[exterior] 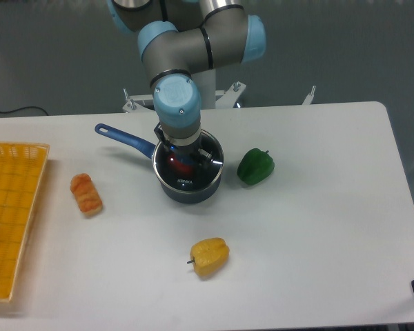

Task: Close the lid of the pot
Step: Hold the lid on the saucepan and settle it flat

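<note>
My claw (181,153), its grip hidden beneath my wrist, hangs over the pot lid (193,169) resting on the pot (188,187) at the surface's centre, nine o'clock of a green pepper (255,166); next comes release and lift.

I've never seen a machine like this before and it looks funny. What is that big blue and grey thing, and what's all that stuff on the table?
That is a robot arm. One camera looks down at it from the front. Its gripper reaches down over the small dark blue-grey pot with the long blue handle. The clear glass pot lid lies on the pot, with something red showing through it. The arm hides the gripper's tip, so I cannot tell if it is holding the lid. Also on the white table are a green pepper, a yellow pepper, an orange ridged toy food and a yellow mesh tray at the left edge.
</note>
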Robot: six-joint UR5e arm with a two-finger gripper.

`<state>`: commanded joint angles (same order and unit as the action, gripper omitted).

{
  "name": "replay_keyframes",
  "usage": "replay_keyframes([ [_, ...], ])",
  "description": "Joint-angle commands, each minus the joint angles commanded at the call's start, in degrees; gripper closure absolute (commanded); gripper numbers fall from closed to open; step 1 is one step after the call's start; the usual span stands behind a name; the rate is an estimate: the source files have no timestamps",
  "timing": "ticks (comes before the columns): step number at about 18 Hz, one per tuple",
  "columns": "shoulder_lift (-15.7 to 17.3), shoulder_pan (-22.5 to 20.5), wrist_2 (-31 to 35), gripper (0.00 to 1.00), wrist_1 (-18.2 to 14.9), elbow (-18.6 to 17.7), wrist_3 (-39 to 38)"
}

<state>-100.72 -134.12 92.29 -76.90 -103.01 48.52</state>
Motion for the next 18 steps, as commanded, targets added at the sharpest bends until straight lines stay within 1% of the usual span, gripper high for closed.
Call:
replay_keyframes([
  [18,-0.1,0.2,1.2,0.36,0.0,0.0,-0.1],
])
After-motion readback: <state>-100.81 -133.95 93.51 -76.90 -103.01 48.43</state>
